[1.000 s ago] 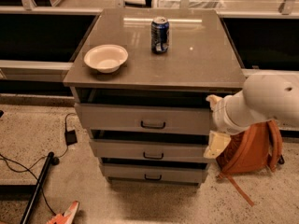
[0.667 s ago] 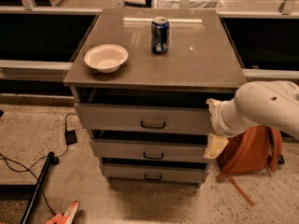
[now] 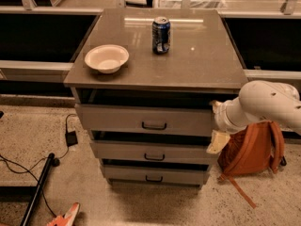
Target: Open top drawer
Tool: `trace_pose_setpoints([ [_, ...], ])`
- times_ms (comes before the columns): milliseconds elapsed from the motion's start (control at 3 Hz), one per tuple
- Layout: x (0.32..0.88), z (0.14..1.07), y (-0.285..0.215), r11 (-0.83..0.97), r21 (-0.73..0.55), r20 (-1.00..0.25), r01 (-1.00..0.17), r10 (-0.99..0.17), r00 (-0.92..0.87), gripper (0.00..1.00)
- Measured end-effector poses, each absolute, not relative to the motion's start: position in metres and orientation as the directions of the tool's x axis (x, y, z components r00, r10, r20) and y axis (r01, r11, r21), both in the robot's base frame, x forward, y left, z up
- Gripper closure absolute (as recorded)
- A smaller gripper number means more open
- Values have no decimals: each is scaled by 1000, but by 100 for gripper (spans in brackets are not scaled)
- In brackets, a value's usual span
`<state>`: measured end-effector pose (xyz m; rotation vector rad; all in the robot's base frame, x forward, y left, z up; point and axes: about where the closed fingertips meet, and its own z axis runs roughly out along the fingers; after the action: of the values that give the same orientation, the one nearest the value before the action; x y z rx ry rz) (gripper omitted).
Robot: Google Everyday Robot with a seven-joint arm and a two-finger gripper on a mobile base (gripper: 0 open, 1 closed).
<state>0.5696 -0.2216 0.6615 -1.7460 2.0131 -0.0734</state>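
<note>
The top drawer (image 3: 117,119) is found directly under the grey top of the cabinet (image 3: 202,60), with a flat grey front and a small dark handle (image 3: 154,125) at its centre. A dark gap is seen between the drawer front and the cabinet top above it. Two shorter drawers are stacked below, the middle drawer (image 3: 122,150) and the bottom drawer (image 3: 127,173), each with a like handle.

The gripper (image 3: 217,124) is positioned at the right end of the top drawer front, at the end of a white arm (image 3: 265,102) that reaches in from the right edge of the view. It is open, and nothing is held.

On the cabinet top, a pale bowl (image 3: 106,58) is set near the front left corner, and a blue drink can (image 3: 161,35) is stood upright towards the back edge, about midway across. The two are well apart.

An orange backpack (image 3: 256,145) is seen on the speckled floor to the right of the cabinet, partly behind the arm. To the left, a dark cable with a small black block (image 3: 71,138) is laid on the floor, and a black pole (image 3: 36,192) is seen slanting towards the lower left corner.
</note>
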Motion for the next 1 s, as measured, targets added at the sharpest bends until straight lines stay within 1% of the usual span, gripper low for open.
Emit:
trace_pose_setpoints([
  [667, 592, 665, -218, 181, -330, -349, -926, -935, -58, 13],
  [1000, 592, 665, -218, 181, -330, -350, -927, -935, -58, 23],
])
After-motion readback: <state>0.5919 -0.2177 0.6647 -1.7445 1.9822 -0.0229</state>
